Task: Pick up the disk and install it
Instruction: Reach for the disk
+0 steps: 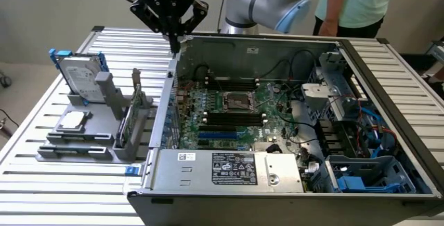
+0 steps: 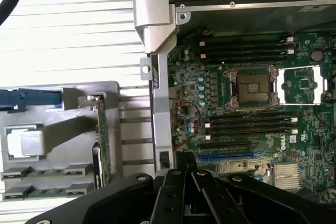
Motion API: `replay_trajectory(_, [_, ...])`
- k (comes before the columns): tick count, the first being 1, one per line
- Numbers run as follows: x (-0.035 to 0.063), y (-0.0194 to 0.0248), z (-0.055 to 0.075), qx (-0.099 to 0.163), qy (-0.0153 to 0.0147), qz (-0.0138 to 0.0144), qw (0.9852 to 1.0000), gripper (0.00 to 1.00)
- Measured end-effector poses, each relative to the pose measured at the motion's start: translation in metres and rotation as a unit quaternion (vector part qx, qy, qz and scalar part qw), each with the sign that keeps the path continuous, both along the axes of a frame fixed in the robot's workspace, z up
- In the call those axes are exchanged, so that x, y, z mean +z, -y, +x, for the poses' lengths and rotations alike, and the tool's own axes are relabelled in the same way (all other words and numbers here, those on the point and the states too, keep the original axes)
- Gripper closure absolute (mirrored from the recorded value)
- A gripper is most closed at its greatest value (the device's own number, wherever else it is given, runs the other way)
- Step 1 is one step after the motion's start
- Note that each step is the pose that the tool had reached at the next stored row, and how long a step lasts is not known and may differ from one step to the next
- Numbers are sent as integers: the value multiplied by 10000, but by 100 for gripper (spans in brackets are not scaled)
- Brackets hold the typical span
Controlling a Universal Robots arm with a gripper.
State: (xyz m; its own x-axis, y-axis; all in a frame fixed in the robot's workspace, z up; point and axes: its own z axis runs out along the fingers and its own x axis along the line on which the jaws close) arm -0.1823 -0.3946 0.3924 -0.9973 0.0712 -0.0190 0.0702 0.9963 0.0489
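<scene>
Jaws closed, empty, over the computer case (image 1: 277, 208) edge (disk (image 1: 80, 78) upright in its stand (image 1: 76, 149)).

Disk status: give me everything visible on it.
The disk is a flat silver-grey metal rectangle. Its white printed label faces the exterior view, and blue plastic rails run along its side edges, with tabs poking up at the top corners. It stands on edge, leaning slightly back, slotted into the grey fixture on the slatted table, to the exterior view's left of the open case. Only the fixture touches it. The end effector is shut and hangs apart, over the case wall.
</scene>
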Motion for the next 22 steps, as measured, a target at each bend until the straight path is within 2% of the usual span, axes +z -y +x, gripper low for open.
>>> replay_trajectory(11, [-23,-90,-500,0,0,0,10000,89])
replay_trajectory(22, [-129,-215,-997,0,0,0,10000,89])
